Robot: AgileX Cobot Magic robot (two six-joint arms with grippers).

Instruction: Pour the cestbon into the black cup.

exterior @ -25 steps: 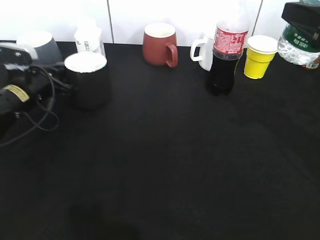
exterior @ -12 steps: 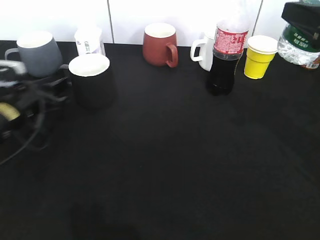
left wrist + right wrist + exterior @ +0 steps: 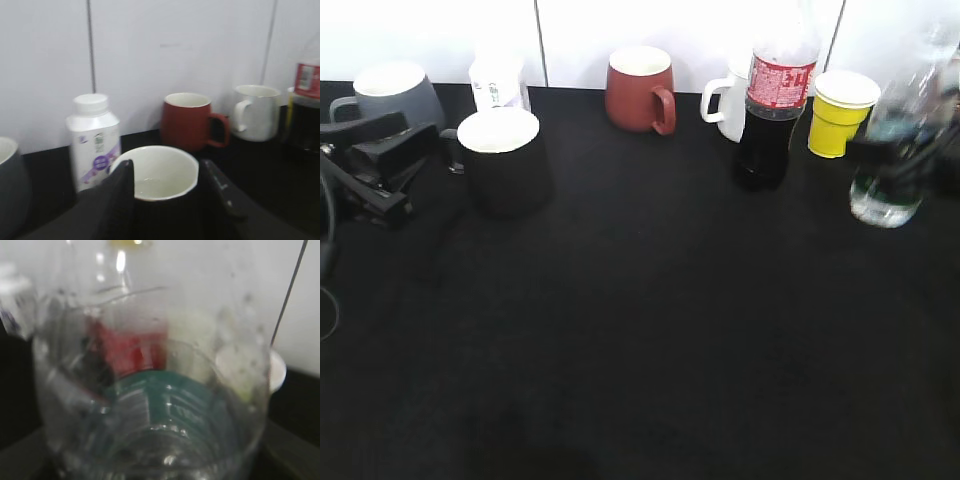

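Cestbon bottle is hanging upright at the far right, gripped by the right gripper. It is being lowered to the table, while the left gripper is clear of the black cup, up and to its left, with jaws part open.

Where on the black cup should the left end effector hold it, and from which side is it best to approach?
Grip the black cup across its round body, below the rim, coming level from its left, where the left end effector already is. The cup is upright and wide; a side hold leaves the mouth open for pouring.
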